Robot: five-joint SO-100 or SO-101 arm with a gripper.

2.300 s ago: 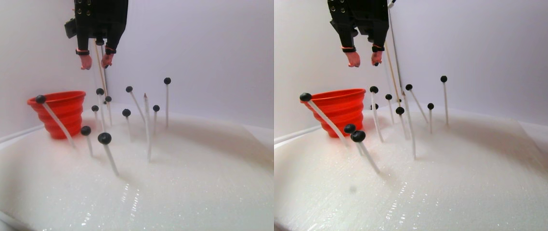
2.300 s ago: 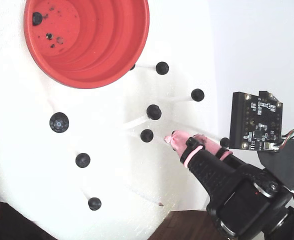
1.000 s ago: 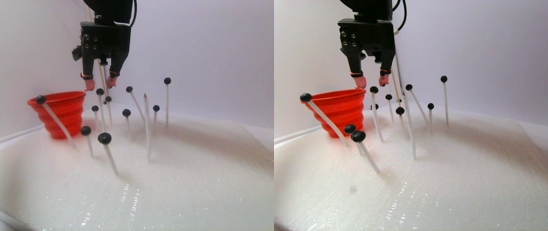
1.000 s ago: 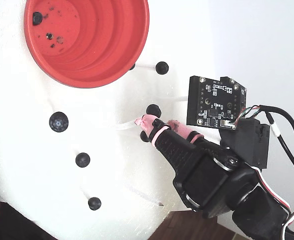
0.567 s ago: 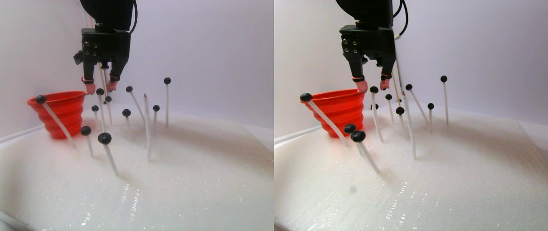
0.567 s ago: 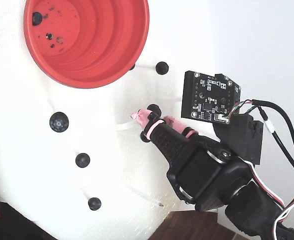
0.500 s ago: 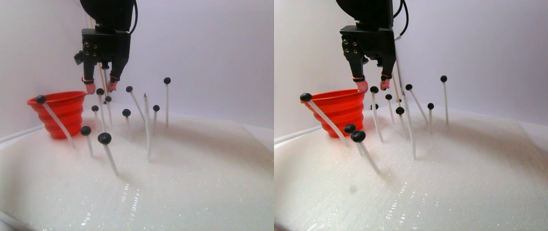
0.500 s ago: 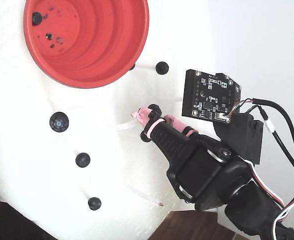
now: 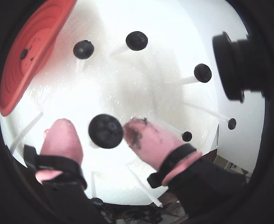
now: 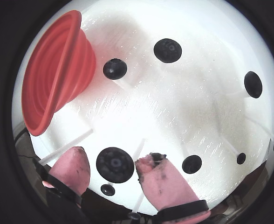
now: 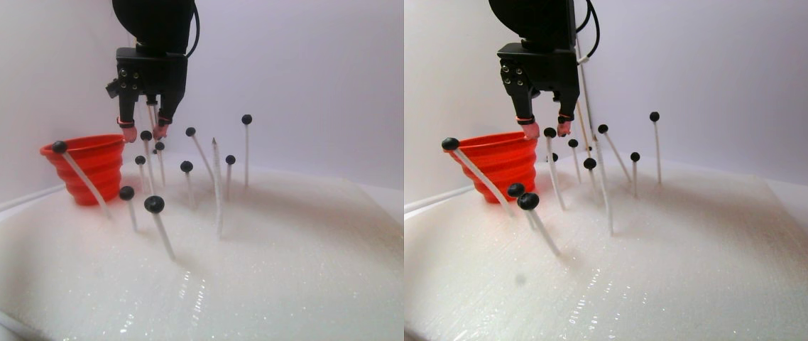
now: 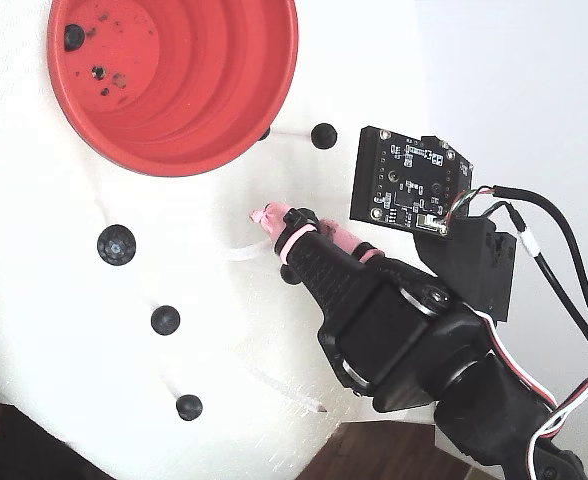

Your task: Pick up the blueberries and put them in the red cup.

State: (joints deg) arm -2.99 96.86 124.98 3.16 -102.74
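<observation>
Several blueberries sit on thin white sticks planted in white foam. My gripper (image 9: 99, 131) is open and straddles one blueberry (image 9: 106, 131) at its stick top. The pink fingertips (image 10: 74, 164) flank that blueberry (image 10: 114, 164), with a small gap on the left and the right one close against it. In the stereo pair view the gripper (image 11: 141, 131) hangs just right of the red cup (image 11: 95, 170). The fixed view shows the gripper (image 12: 299, 222) below the red cup (image 12: 249, 85), and one blueberry (image 12: 74, 37) lies on the cup's speckled base.
More blueberries on sticks stand around: (image 12: 117, 244), (image 12: 165, 320), (image 12: 323, 135), and a tall one (image 11: 246, 119). A bare pointed stick (image 11: 215, 177) stands among them. The camera board (image 12: 409, 185) rides beside the gripper. The white foam (image 11: 269, 270) stretches forward; its edge (image 12: 319, 410) lies near.
The gripper has come down from above and shifted toward the cup. Its open fingers now sit on either side of one blueberry. The blueberries and the cup have not moved.
</observation>
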